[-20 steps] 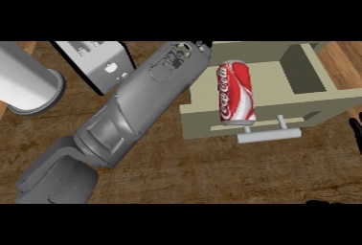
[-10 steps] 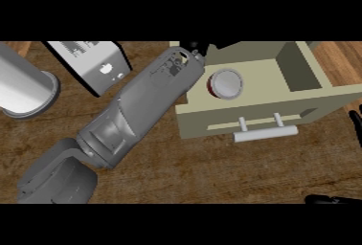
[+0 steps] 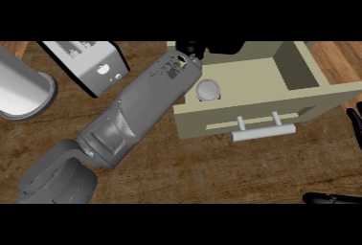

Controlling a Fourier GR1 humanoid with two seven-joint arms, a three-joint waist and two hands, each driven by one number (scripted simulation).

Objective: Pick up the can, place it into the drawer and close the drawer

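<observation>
The can (image 3: 209, 90) stands upright inside the open beige drawer (image 3: 297, 98), at its left side; only its silver top shows. My left forearm runs from the lower left up to the drawer's back left corner. My left hand (image 3: 212, 47) is mostly cut off at the top edge, spread out above and behind the can, apart from it and holding nothing. The drawer's grey handle (image 3: 263, 130) faces the near side. My right hand (image 3: 354, 122) rests open at the right edge, with a black part (image 3: 332, 198) at the lower right corner.
A grey toaster-like appliance (image 3: 92, 67) stands at the upper left, beside a large silver cylinder (image 3: 21, 93) at the left edge. The wooden counter (image 3: 212, 167) stretches in front of the drawer.
The can went from tilted with its red side showing to standing upright in the drawer. My left hand let it go and drew back towards the drawer's rear.
</observation>
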